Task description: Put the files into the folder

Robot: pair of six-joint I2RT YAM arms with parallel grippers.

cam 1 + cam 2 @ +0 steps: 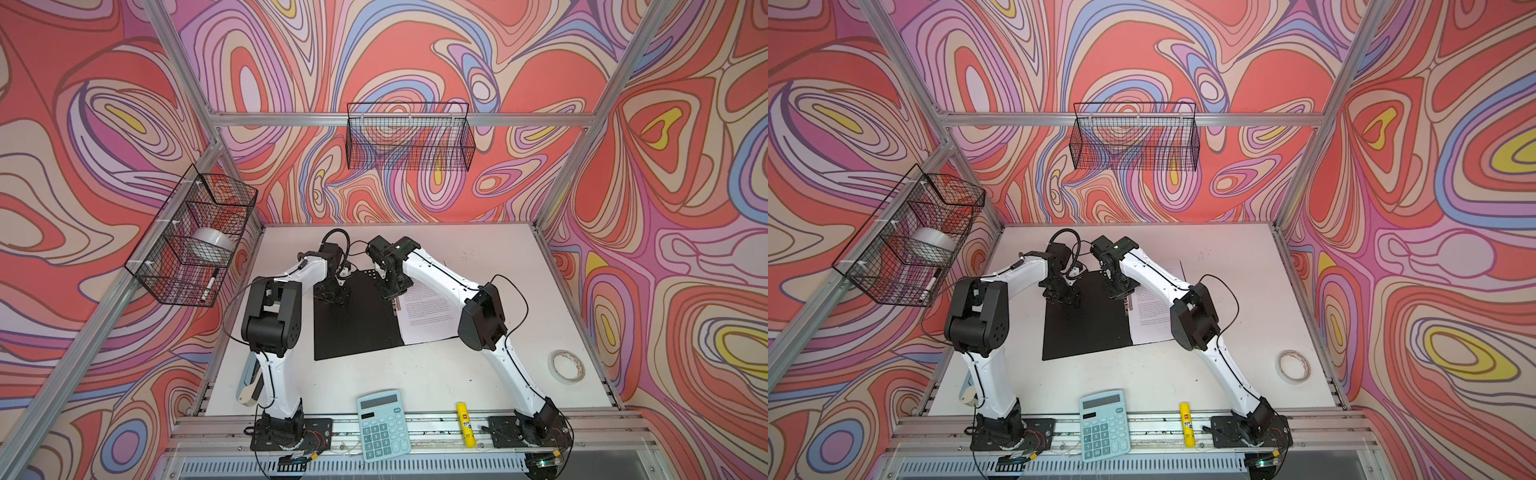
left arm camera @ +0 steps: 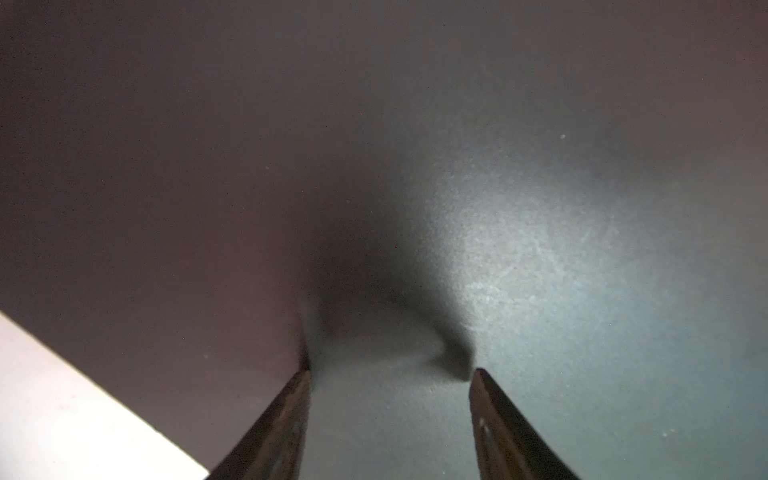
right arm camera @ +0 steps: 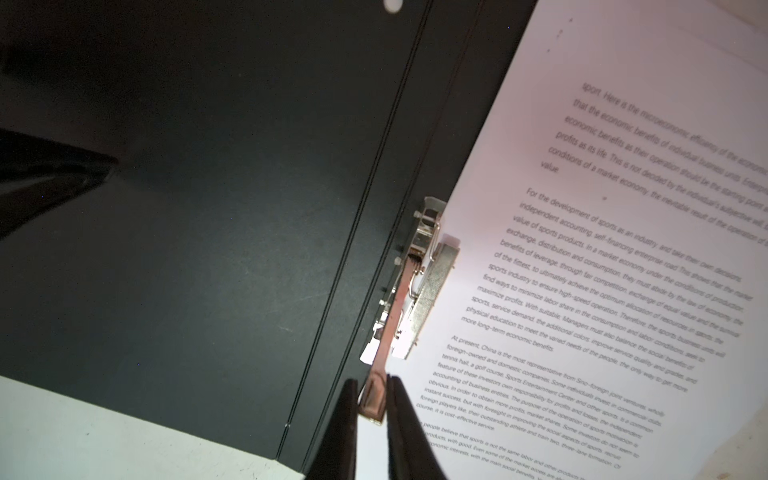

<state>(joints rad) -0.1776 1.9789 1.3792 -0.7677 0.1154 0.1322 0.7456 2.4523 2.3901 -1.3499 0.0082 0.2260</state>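
Left fingers (image 2: 274, 428) spread apart — right fingers (image 3: 409, 432) pinched nearly together.

Swirl-patterned walls (image 1: 415, 41), aluminium frame (image 1: 291, 119), hanging wire basket (image 1: 409, 141), white tabletop (image 1: 436, 374)

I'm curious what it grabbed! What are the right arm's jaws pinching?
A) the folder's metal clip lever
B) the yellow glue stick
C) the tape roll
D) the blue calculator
A: in the right wrist view the right gripper has its jaws shut on the metal clip lever.

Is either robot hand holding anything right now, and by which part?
The right hand pinches the free end of the metal clip lever on the folder. The left hand is open, holding nothing.
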